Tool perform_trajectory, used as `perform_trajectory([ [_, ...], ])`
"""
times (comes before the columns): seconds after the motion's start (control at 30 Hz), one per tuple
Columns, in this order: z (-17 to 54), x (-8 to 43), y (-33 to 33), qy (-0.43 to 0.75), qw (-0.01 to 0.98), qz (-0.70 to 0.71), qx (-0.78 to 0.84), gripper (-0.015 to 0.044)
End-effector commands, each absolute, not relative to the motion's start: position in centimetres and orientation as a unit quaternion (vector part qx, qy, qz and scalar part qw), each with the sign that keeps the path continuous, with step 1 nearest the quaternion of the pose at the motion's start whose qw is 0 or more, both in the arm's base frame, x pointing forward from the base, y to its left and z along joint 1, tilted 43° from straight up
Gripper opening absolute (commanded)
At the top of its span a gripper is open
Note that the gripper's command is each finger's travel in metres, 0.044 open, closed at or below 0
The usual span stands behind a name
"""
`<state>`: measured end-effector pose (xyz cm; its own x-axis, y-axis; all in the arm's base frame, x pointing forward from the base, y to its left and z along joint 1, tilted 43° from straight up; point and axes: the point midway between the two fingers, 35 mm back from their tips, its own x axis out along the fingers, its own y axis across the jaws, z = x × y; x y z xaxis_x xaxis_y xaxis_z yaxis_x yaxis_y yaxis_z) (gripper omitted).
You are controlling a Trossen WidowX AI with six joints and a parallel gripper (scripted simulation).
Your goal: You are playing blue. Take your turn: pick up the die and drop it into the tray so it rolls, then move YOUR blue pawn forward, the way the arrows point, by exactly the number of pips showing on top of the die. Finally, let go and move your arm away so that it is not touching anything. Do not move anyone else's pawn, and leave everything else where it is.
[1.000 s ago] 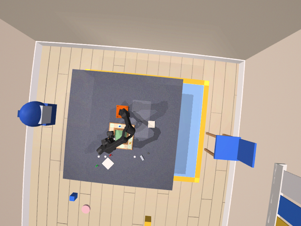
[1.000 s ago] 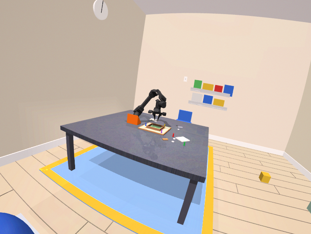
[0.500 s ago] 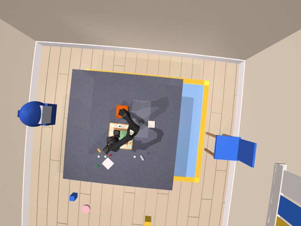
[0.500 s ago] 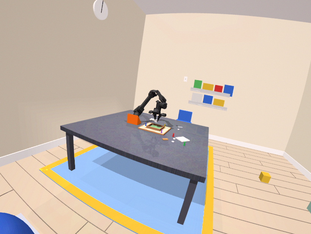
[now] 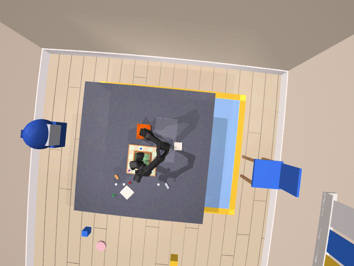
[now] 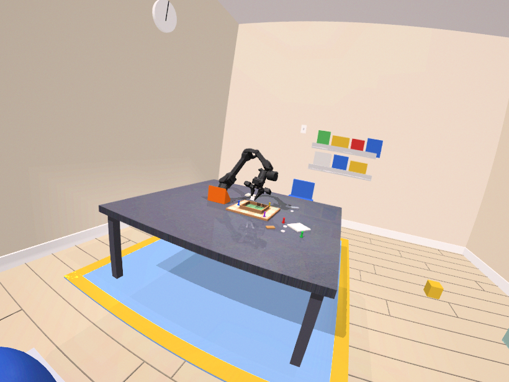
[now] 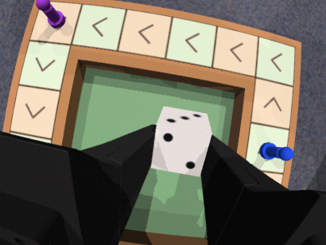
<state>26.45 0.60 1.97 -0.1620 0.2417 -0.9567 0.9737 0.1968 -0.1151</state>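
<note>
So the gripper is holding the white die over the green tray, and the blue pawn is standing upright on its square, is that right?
Yes, that is right. The gripper does hold the white die over the green tray, and the wrist view shows the blue pawn standing upright on its square.

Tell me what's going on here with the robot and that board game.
The robot arm's gripper is shut on a white die, holding it above the green tray in the middle of the game board. The die has not been dropped. The blue pawn stands upright on a square at the board's edge, and a purple pawn stands at one corner.
</note>
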Motion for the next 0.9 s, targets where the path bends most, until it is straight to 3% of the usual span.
perform_trajectory([
  [0.0, 2.1, 26.5, 0.5, 0.597, 0.482, -0.450, 0.457, 0.0000],
  [0.27, 1.9, 26.4, 0.7, 0.510, 0.558, -0.492, 0.432, 0.0000],
  [0.57, 6.5, 27.8, 0.6, 0.507, 0.560, -0.493, 0.432, 0.0000],
  [0.87, 6.5, 27.6, 0.6, 0.507, 0.560, -0.493, 0.432, 0.0000],
])
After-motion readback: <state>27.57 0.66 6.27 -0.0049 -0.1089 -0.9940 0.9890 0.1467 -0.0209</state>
